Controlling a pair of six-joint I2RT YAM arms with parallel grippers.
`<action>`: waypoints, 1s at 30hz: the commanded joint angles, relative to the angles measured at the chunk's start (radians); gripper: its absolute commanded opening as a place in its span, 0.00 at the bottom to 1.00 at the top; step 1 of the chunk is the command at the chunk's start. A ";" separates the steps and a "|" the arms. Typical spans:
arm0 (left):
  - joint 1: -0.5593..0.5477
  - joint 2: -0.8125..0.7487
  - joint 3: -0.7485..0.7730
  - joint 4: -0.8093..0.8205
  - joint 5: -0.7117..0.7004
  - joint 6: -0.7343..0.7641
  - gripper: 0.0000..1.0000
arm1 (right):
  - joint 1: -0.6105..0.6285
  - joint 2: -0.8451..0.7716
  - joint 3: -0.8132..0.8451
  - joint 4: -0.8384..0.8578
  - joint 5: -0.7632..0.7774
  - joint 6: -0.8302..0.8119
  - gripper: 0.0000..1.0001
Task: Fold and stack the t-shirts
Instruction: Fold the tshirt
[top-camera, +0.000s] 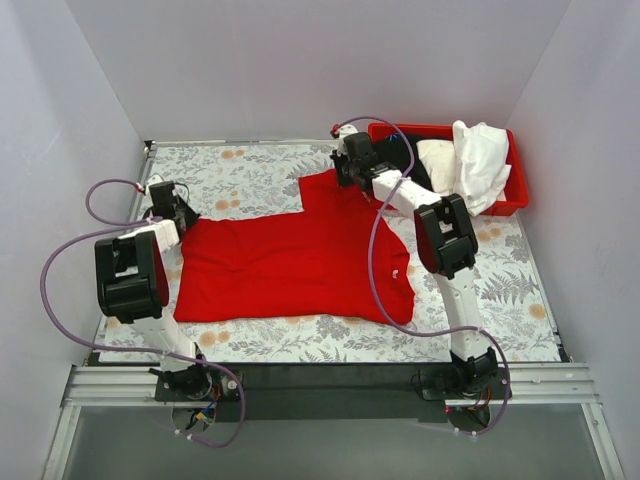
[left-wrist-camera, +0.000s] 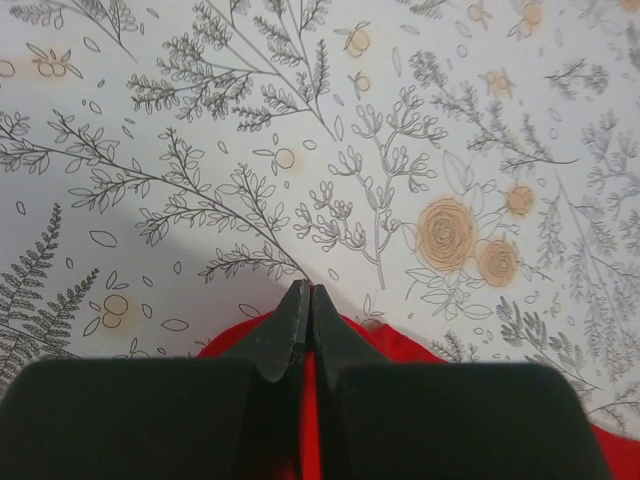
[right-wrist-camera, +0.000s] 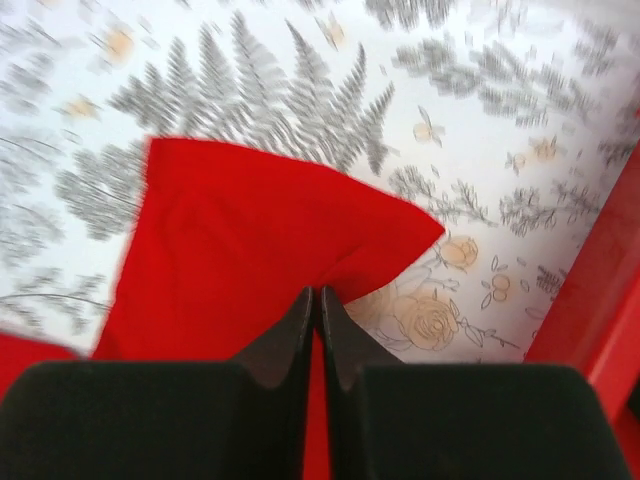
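The bright red cloth t-shirt (top-camera: 300, 265) is lying spread flat mid-frame on the floral-printed worktop (top-camera: 250, 165). The left hand (left-wrist-camera: 305, 290) is clenching the shirt's left edge, and the right hand (right-wrist-camera: 317, 295) is pinching a sleeve at upper centre. Bare worktop is showing at upper left and along the bottom. At upper right, the rigid red plastic bin (top-camera: 518, 195) is holding a white shirt (top-camera: 480, 160), a cream shirt (top-camera: 435, 155) and a black shirt (top-camera: 400, 150).

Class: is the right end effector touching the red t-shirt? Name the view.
Touching. Right wrist view: the right end effector is shut on the red t-shirt, cloth puckering into its closed tips.
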 joint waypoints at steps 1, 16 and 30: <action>0.005 -0.095 -0.017 0.051 0.011 -0.003 0.00 | 0.013 -0.134 -0.050 0.164 -0.027 0.001 0.01; 0.003 -0.235 -0.129 0.109 -0.164 -0.006 0.00 | 0.036 -0.488 -0.501 0.294 -0.023 0.021 0.01; 0.005 -0.409 -0.278 0.128 -0.175 -0.026 0.00 | 0.056 -0.891 -0.891 0.324 0.020 0.031 0.01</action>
